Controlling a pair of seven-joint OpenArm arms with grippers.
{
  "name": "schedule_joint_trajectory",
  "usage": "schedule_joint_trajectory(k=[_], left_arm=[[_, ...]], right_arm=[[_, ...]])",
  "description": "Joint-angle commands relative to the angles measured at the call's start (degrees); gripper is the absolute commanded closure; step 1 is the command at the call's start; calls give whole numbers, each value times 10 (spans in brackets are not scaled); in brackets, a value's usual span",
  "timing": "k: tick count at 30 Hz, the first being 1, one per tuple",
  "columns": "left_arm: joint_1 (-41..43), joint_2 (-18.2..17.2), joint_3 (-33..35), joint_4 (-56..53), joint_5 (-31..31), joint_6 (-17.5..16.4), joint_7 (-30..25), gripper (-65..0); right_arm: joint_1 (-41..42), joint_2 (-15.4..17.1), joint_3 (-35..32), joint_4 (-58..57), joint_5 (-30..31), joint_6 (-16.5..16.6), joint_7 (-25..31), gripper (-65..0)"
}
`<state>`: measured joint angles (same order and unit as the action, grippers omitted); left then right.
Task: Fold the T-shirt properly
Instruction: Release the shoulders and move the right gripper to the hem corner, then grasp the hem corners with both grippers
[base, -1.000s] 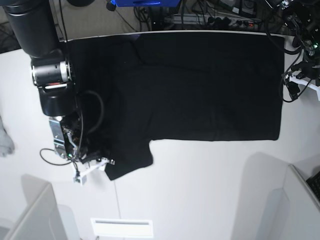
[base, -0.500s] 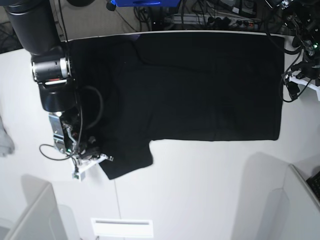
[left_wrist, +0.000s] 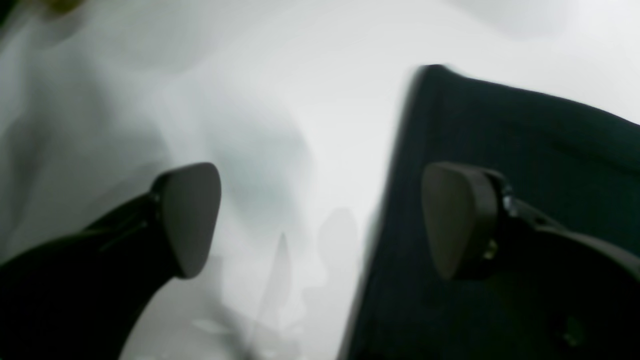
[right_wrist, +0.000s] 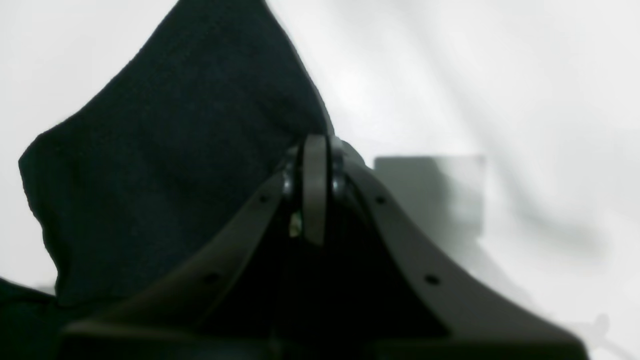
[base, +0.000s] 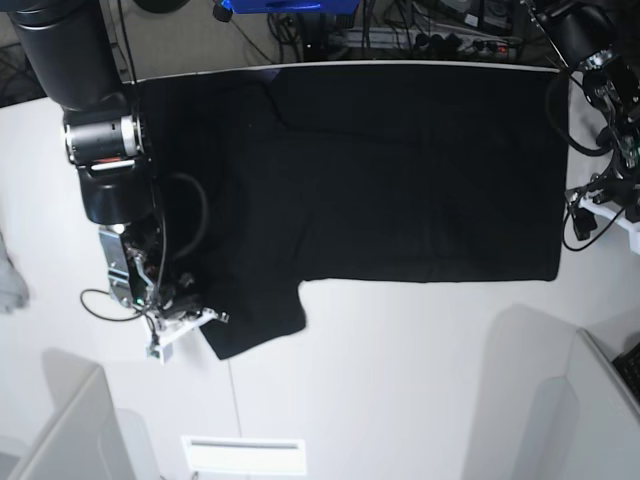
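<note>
The black T-shirt (base: 400, 170) lies spread flat on the white table (base: 400, 380), plain side up. One short sleeve (base: 255, 320) points toward the front left. My right gripper (base: 192, 318) sits at that sleeve's outer edge. In the right wrist view its pads (right_wrist: 315, 200) are pressed together where the sleeve cloth (right_wrist: 165, 175) meets them. My left gripper (base: 588, 200) hovers at the shirt's right edge. In the left wrist view it is open (left_wrist: 322, 220), one pad over bare table and the other pad (left_wrist: 455, 220) over the black cloth (left_wrist: 525, 150).
A small light grey cloth (base: 8, 280) lies at the table's left edge. Grey bin walls rise at the front left (base: 60, 430) and front right (base: 600, 400). A white slotted plate (base: 243, 455) sits at the front edge. Cables crowd the back (base: 400, 30).
My right gripper has shut at the sleeve's edge, and the sleeve corner has shifted slightly. My left arm has moved closer to the shirt's right edge, still open.
</note>
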<state>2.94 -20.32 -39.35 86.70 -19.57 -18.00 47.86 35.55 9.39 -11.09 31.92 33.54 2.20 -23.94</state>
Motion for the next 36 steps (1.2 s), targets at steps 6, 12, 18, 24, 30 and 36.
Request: schedule_joint_trajectory(k=[6, 12, 18, 24, 30, 36], left_arm=[[-93, -28, 58, -103, -1, 3, -14, -615], [-185, -27, 70, -222, 0, 3, -15, -615], [-261, -23, 116, -310, 76, 3, -19, -615], [-293, -21, 120, -380, 127, 1, -75, -615], [-300, -21, 121, -413, 124, 1, -77, -615], [-303, -4, 121, -414, 126, 0, -78, -615]], right_arm=[[11, 2, 3, 3, -1, -2, -20, 0], [12, 2, 5, 3, -1, -2, -20, 0], [16, 2, 6, 4, -1, -2, -20, 0], [19, 2, 6, 4, 0, -2, -20, 0], [20, 2, 6, 6, 0, -2, -20, 0], [20, 2, 6, 6, 0, -2, -20, 0]])
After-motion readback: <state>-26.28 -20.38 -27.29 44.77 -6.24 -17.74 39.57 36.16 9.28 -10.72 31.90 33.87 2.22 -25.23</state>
